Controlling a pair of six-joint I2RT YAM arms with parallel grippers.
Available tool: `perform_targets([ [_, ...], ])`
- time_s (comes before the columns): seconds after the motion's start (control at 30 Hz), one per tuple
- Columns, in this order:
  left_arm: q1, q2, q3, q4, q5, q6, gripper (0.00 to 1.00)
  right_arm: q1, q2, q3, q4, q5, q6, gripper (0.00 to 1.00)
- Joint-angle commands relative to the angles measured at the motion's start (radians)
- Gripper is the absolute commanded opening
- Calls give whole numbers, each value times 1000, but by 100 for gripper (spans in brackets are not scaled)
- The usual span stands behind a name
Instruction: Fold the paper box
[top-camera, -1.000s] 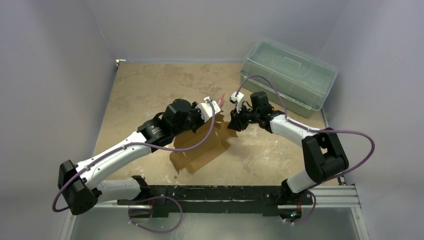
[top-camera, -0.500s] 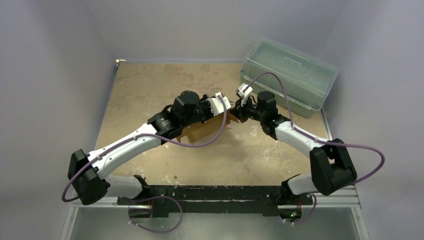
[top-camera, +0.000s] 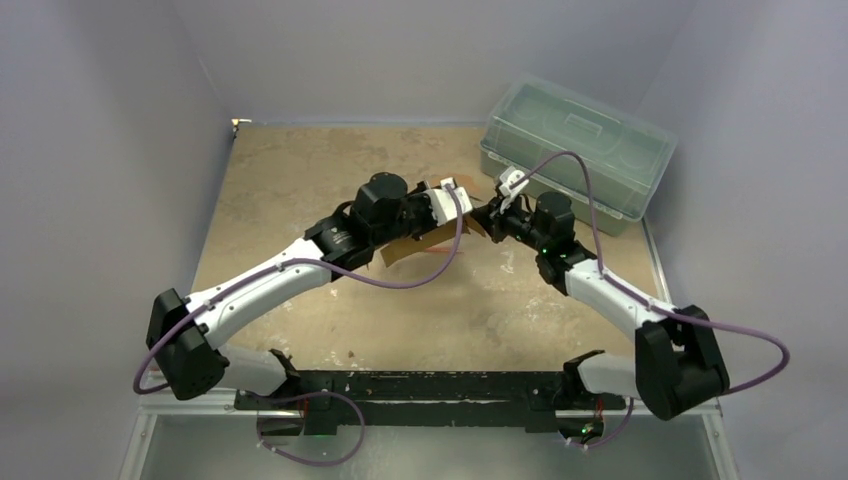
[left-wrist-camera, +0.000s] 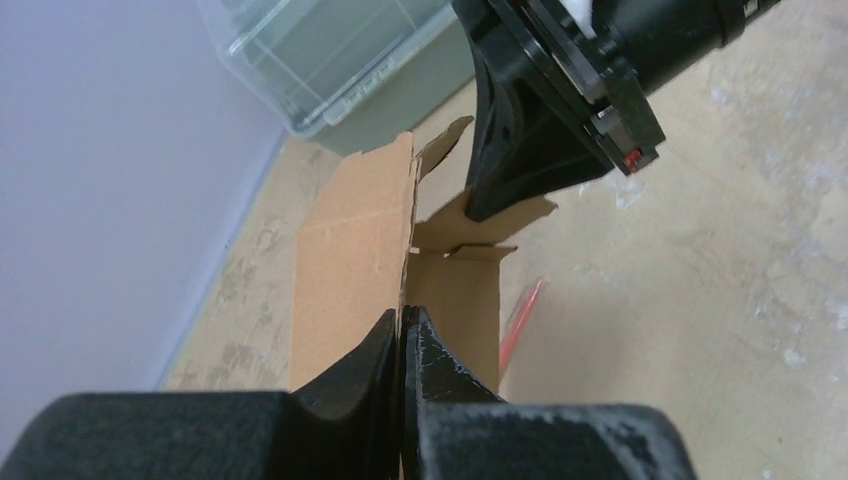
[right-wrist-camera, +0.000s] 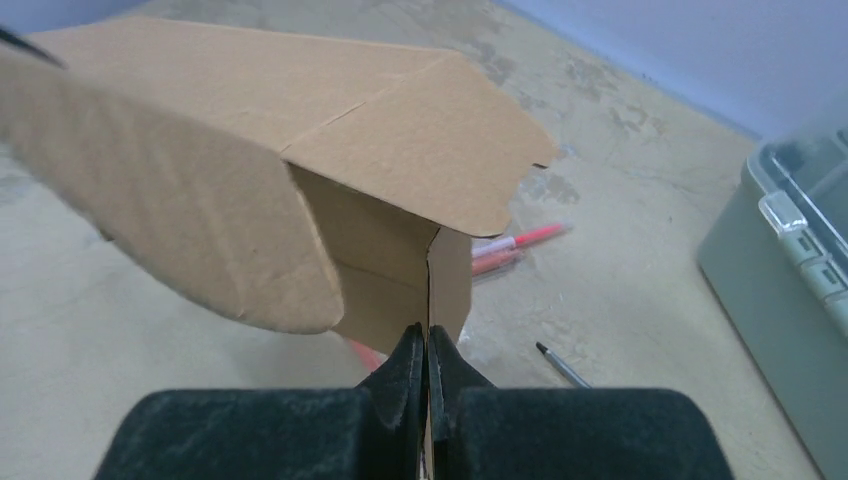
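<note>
the box (right-wrist-camera: 300, 100) hangs between the two arms over the middle of the bench (top-camera: 300, 170), near the bin (top-camera: 575, 150). it is half-formed, with its flaps loose. the left pincer (left-wrist-camera: 402, 325) is clamped tight on the edge of one upright panel. the right pincer (right-wrist-camera: 427, 345) is pinched shut on a thin wall edge at the other end. both are narrow bites on thin card, so tearing or slipping looks like the main risk. if the arms pull apart or twist out of step, a crease could rip or an edge slide free. pushing together could buckle a panel off its crease. a red pen (right-wrist-camera: 520, 240) lies on the bench under the box, so a box set down there would rock. the right arm works close to the bin and could knock it.
</note>
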Motion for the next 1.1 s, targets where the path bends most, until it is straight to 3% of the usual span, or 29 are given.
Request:
perform_targets([
  [0.0, -2, -89, 94, -22, 79, -96, 0, 0, -99, 50, -51, -115, 49, 0],
  [0.2, -1, -117, 125, -158, 206, -237, 0, 1, -128, 63, -259, -111, 110, 0],
  [0.43, -3, -146, 19, -112, 210, -278, 0, 0, -118, -29, -244, -75, 160, 0],
  [1.07, -3, -85, -22, -50, 214, -240, 0, 0, -16, -150, 196, -28, 150, 0],
])
